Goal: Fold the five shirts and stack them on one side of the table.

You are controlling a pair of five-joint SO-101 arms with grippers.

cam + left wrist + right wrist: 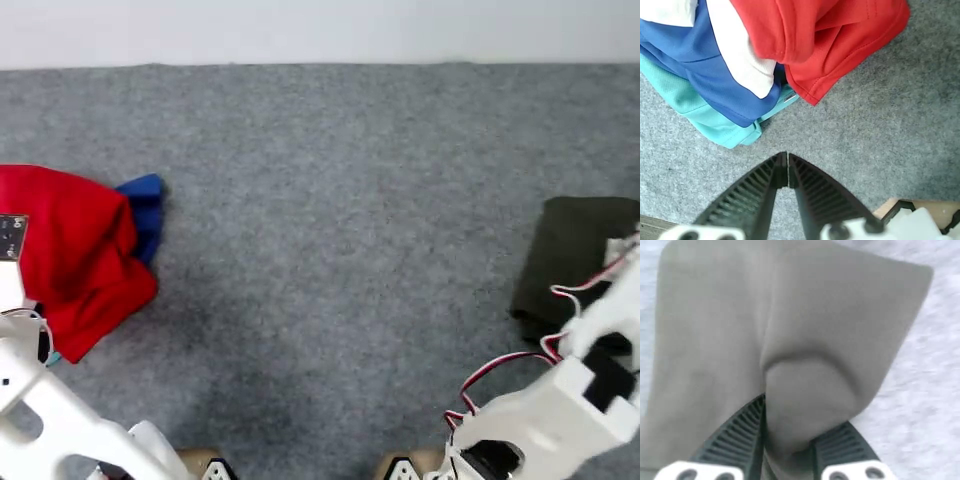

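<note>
Left arm (40,405) and right arm (560,410), white, rise from the near edge of the surface (340,200), one towards each near corner. Red and white wires (500,375) loop along the right arm, and a strip of tan wood (905,207) shows beside the left arm's base.

Left tool (788,156): black ribbed fingers pressed together tip to tip with nothing between them, held above bare grey covering just short of the heap of shirts at the left edge. Heap: red shirt (75,255) crumpled on top; white shirt (740,60) and blue shirt (715,80) under it; teal shirt (705,120) lowest, flat on the surface. The four overlap and touch. A corner of the blue shirt juts out of the heap towards the middle of the surface. In the high view the left arm crosses the heap's near-left part and hides it.

Right tool (800,415): fingers clamped on a raised fold of the dark shirt (575,260), held apart only by the pinched cloth, which bulges up between them. The dark shirt lies as a flat rectangle against the right edge, well apart from the heap. The right arm overlaps its near part and covers it.

Surface: grey, felt-like covering with a rough nap, running from edge to edge. A plain white wall (320,30) stands along its far edge.
</note>
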